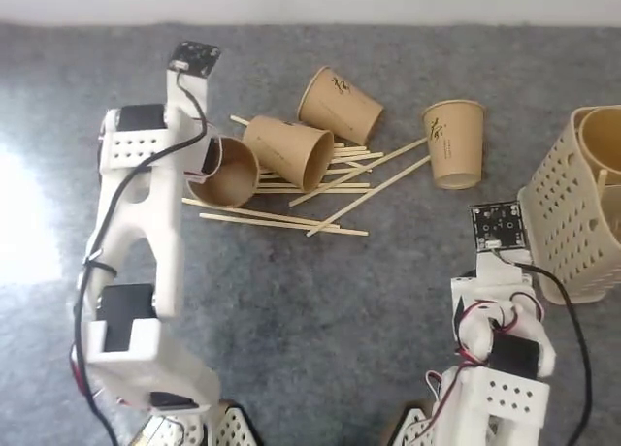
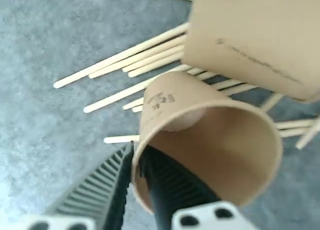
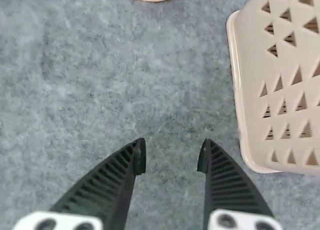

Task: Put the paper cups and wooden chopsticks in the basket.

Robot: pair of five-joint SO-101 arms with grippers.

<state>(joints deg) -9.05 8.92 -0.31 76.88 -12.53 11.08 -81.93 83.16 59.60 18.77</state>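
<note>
1. Four paper cups are out on the grey mat (image 1: 320,301), with the wooden chopsticks (image 1: 320,189) scattered in a loose pile among and below them.
2. Left gripper (image 2: 136,157) is clamped on the held cup (image 2: 210,140). It pinches the rim, one finger inside the mouth and the other outside against the wall. That cup is roughly upright, a bit tilted, at the left end of the chopstick pile, mouth facing up.
3. Just beside it is the second cup (image 1: 289,150), lying on its side on top of some chopsticks. From the left wrist view it looks to be touching the held one, or very nearly.
4. Third cup (image 1: 340,105) lies on its side a bit further back. Fourth cup (image 1: 454,143) sits off on its own, between the pile and the basket, with a couple of chopstick tips reaching towards it.
5. Basket (image 1: 572,223) is the perforated beige one at the right edge of the table.
6. Right gripper (image 3: 170,157) has its fingers spread with nothing between them, hovering over bare mat just beside the basket's wall.
</note>
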